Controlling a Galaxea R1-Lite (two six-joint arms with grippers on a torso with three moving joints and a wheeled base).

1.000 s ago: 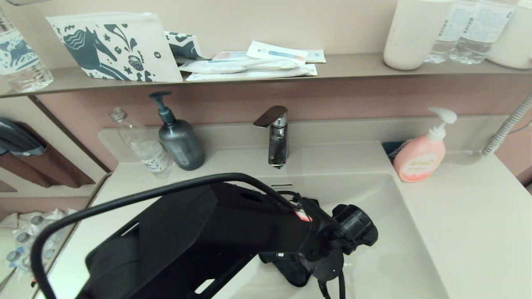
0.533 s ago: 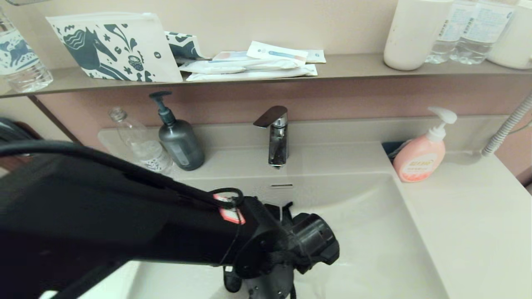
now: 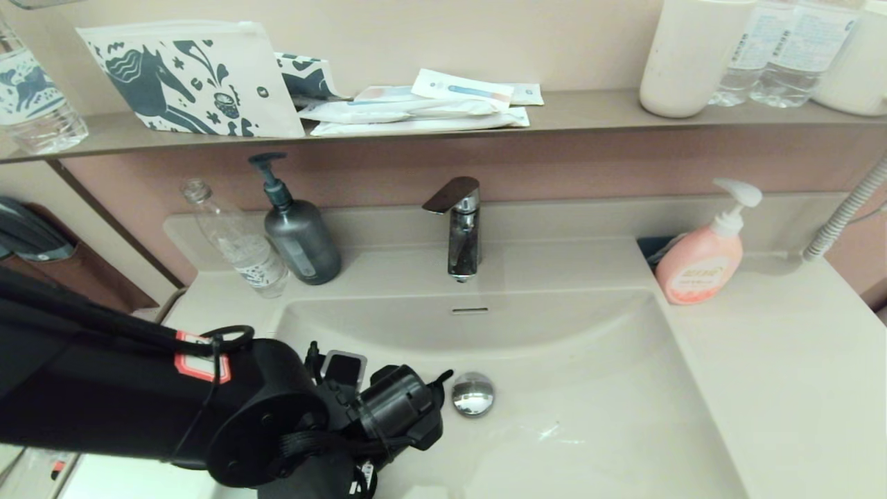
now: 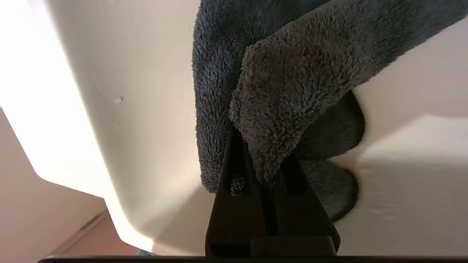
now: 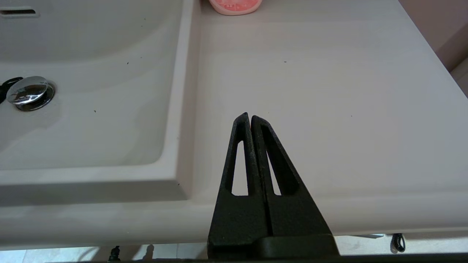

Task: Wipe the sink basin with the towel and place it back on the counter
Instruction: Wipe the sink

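Towel first: we see the dark charcoal cloth bunched and clamped between the fingers of the left claw, hanging against the pale inner wall of the sink basin near its left front corner. From the head view the towel itself is hidden behind our left arm, whose bulky black wrist fills the lower left of the basin.

Just beside that wrist sits the round chrome drain plug, uncovered, and the slim overflow slot shows in the back wall under the chrome faucet. On the desk behind the basin's left corner stand a clear plastic bottle and a dark grey pump bottle; a pink soap dispenser stands at the right back corner. A brown-grey wall shelf above carries a patterned pouch, flat sachets and white containers.

Our right claw is clenched on nothing and hovers over the desk to the right of the basin, close to the front edge.

The desk's right side is a broad smooth off-white stretch, with the dispenser well back from it. The basin's right half and floor lie open, its rim rounded, while the left arm crowds the left front part.
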